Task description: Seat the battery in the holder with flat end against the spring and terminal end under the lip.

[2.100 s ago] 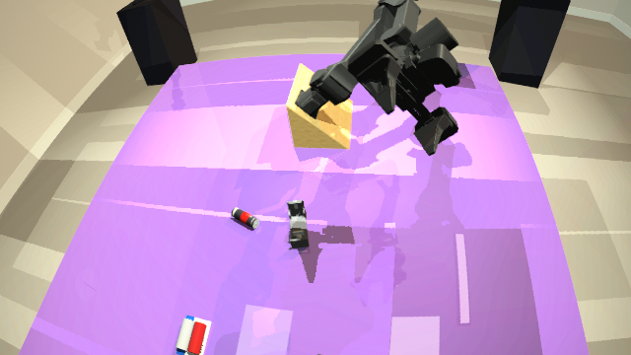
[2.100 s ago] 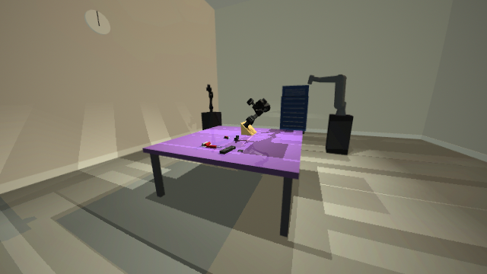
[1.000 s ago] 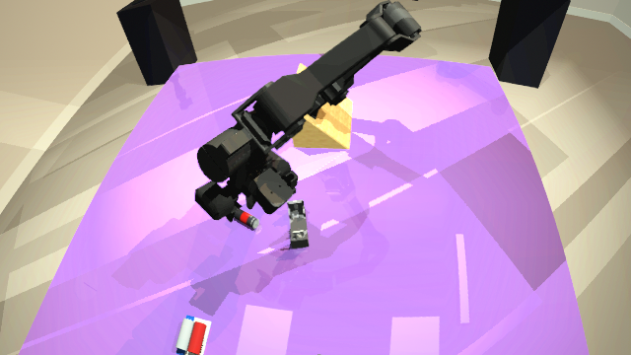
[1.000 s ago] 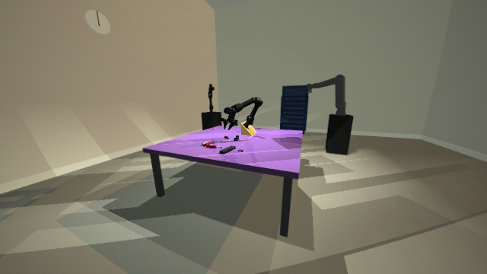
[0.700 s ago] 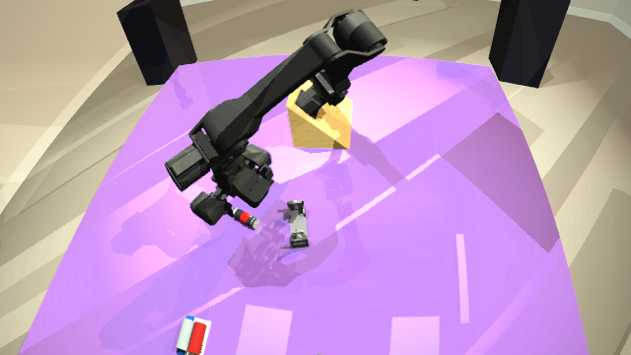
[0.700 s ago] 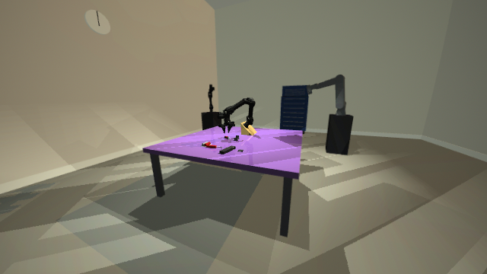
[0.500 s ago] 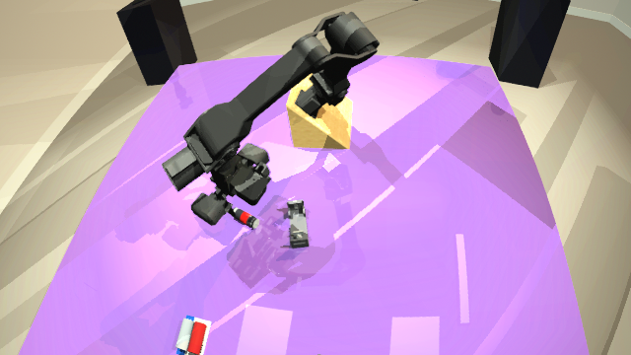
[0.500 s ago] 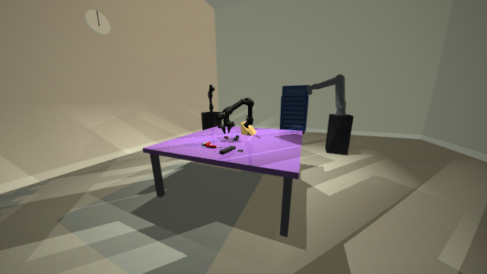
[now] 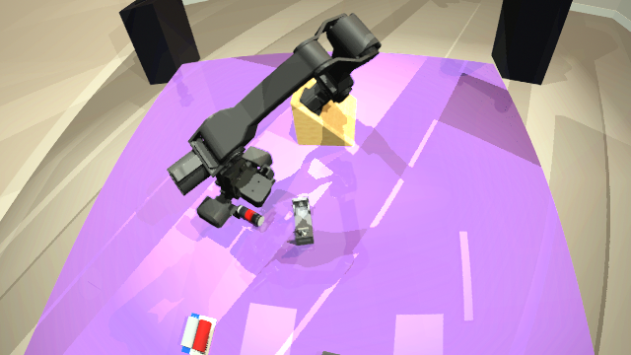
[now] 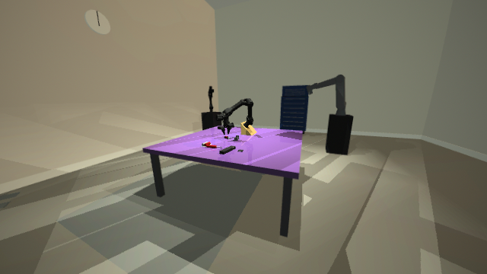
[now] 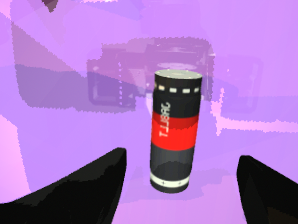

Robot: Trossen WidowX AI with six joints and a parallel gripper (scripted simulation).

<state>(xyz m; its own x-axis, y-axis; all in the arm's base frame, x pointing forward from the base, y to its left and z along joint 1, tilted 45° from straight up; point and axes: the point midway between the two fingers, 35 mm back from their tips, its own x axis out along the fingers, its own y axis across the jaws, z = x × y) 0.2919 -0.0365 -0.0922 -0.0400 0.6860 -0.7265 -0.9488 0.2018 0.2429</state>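
While the arm reached down over the purple table (image 9: 444, 197), its gripper (image 11: 182, 192) stood about half open above the battery (image 11: 174, 129), holding nothing. On the wrist view, the left finger (image 11: 73, 209) lay well to the left of the battery and the right finger (image 11: 273, 203) well to its right, with bare table showing on both sides; neither touched it. The battery, black with a red band, lay on its side on the table between the two fingers. Seen from above, it (image 9: 250, 215) protruded from under the gripper body, pointing toward the holder (image 9: 302, 221). That holder sat just to the battery's right, apart from it, and nothing lay seated in it. Further right and back, the arm's base stood on a tan wooden block (image 9: 340, 125). Near the table's front edge lay a red, white and blue item (image 9: 198, 335), well apart from the gripper. Contact between fingertips and table could not be determined.
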